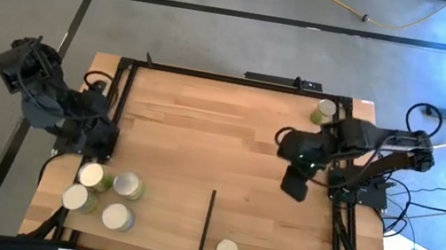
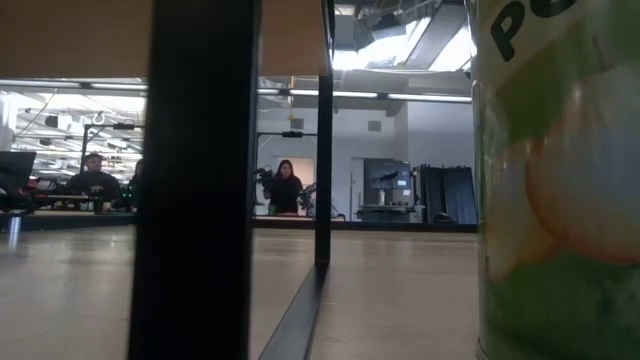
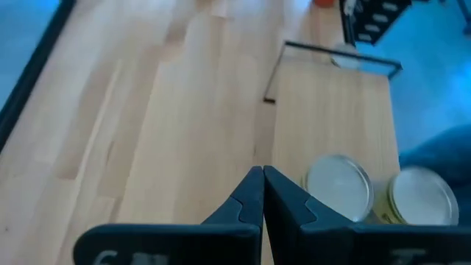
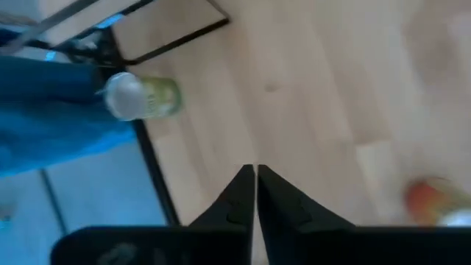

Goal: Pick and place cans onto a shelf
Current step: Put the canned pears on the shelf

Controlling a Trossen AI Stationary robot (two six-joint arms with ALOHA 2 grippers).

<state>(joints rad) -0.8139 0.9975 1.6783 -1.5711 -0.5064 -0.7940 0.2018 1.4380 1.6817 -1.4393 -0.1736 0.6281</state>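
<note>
Both pincers are clenched on nothing, the left pincer (image 1: 97, 152) by four cream-topped green cans (image 1: 105, 192) at the striped wooden worktop's (image 1: 205, 122) lower left, the right pincer (image 1: 296, 187) mid-right, probably between picks, and the shelf cannot be made out for certain.

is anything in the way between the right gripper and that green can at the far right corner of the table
Nothing visible. In the high view the right gripper, fingers together and empty, hangs over bare striped butcher-block tabletop. The small green-sided can with the pale cream top stands alone near the far edge, beside the arm's elbow, with only bare wood between.
</note>
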